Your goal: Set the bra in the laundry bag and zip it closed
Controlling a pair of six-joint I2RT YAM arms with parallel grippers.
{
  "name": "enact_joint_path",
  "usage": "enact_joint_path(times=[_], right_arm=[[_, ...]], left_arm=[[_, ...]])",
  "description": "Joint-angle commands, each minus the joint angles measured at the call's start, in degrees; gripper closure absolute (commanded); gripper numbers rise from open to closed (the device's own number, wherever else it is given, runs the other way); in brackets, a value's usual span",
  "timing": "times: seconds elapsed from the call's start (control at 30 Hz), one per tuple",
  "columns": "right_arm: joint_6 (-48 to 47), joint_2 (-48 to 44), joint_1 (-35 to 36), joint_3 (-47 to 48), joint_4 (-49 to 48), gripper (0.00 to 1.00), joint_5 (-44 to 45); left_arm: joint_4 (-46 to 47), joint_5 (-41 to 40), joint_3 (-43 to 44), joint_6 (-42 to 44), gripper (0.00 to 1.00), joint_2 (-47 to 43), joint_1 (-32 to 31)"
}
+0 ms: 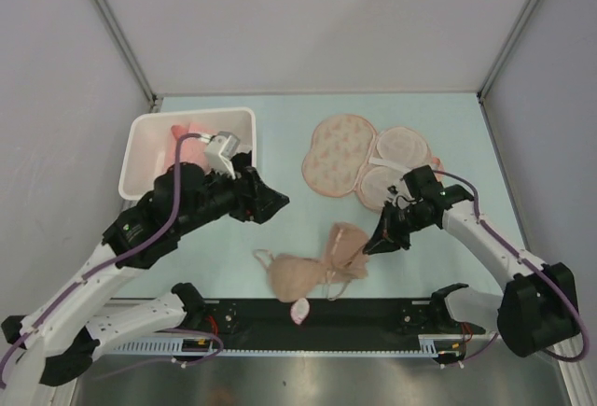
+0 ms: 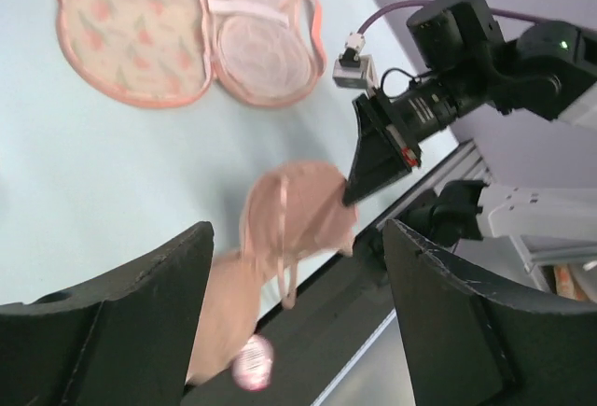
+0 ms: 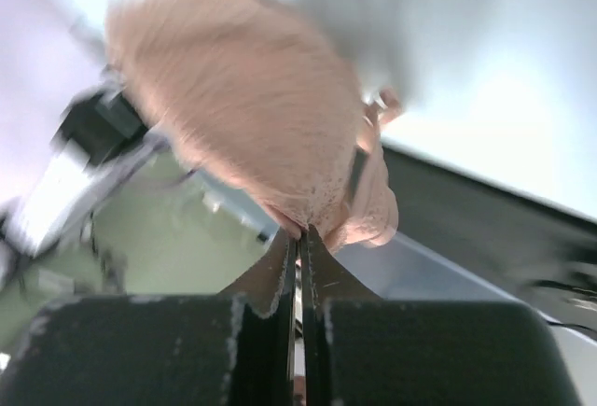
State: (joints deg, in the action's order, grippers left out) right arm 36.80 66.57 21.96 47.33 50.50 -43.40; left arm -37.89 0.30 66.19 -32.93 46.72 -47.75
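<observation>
While the right gripper (image 1: 373, 245) pinches the bra (image 1: 303, 275), its cup blurs.

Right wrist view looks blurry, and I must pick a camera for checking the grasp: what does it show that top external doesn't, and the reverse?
Only right wrist: a close-up of the right hand shut tight on the edge of a bra cup. Only top external: the bag lying open beyond the bra, the bin at back left, the left hand near it, and the whole bra with its tag. Both: the bra and the right hand gripping it.
</observation>
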Motion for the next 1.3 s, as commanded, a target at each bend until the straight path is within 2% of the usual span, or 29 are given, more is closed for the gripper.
enact_joint_path(times=[0.0, 0.03, 0.1, 0.27, 0.4, 0.47, 0.57, 0.67, 0.83, 0.9, 1.07, 1.13, 1.23, 1.27], right_arm=[[-6.21, 3.56, -5.69, -4.35, -2.51, 1.00, 10.85], [-5.17, 4.35, -5.70, -4.79, -3.56, 1.00, 15.75], [-4.19, 4.89, -6.74, -6.02, -5.58, 1.00, 18.68], [-3.75, 5.51, -7.01, -7.78, -5.59, 1.00, 21.77], [-4.19, 4.19, -7.10, -8.40, -5.41, 1.00, 23.36], [-4.36, 4.01, -7.19, -8.48, -5.94, 1.00, 22.75], [-4.72, 4.45, -7.19, -7.96, -6.12, 1.00, 21.60], [-4.45, 4.10, -7.36, -7.61, -6.73, 1.00, 19.76], [-3.58, 3.22, -7.54, -6.82, -6.91, 1.00, 17.91], [-3.49, 2.70, -7.54, -6.81, -7.08, 1.00, 17.38], [-2.78, 1.73, -7.89, -6.90, -7.17, 1.00, 16.94], [-2.70, 0.85, -7.98, -6.73, -6.82, 1.00, 16.94], [-2.78, -0.29, -8.42, -6.55, -6.38, 1.00, 17.38], [-2.96, -0.38, -8.42, -6.46, -6.12, 1.00, 17.47]], left_arm=[[0.18, 6.64, -2.12, 1.72, 0.21, 7.06, 0.55], [0.18, 8.13, -2.56, 1.99, 0.21, 8.64, 0.55], [-0.17, 11.38, -3.70, 2.25, 0.23, 13.11, 0.55], [2.91, 14.21, -9.49, 4.44, 0.23, 17.87, -1.20], [2.47, 8.26, -10.82, 10.24, 0.22, 22.00, -6.73], [3.52, 4.30, -12.48, 12.00, 0.21, 22.98, -12.53], [5.63, -5.89, -14.68, 13.59, 0.16, 23.86, -19.30], [8.97, -12.23, -16.35, 15.61, 0.14, 25.43, -24.14], [13.45, -14.53, -18.03, 16.32, 0.08, 32.01, -25.64], [13.89, -16.72, -17.68, 16.05, 0.07, 37.18, -25.64], [16.53, -18.67, -17.06, 17.28, 0.05, 43.36, -26.26], [17.23, -18.67, -17.24, 17.28, 0.06, 45.12, -26.26], [17.94, -17.09, -17.15, 18.07, 0.20, 45.57, -26.17], [18.02, -15.60, -16.72, 18.77, 0.40, 45.22, -26.08]])
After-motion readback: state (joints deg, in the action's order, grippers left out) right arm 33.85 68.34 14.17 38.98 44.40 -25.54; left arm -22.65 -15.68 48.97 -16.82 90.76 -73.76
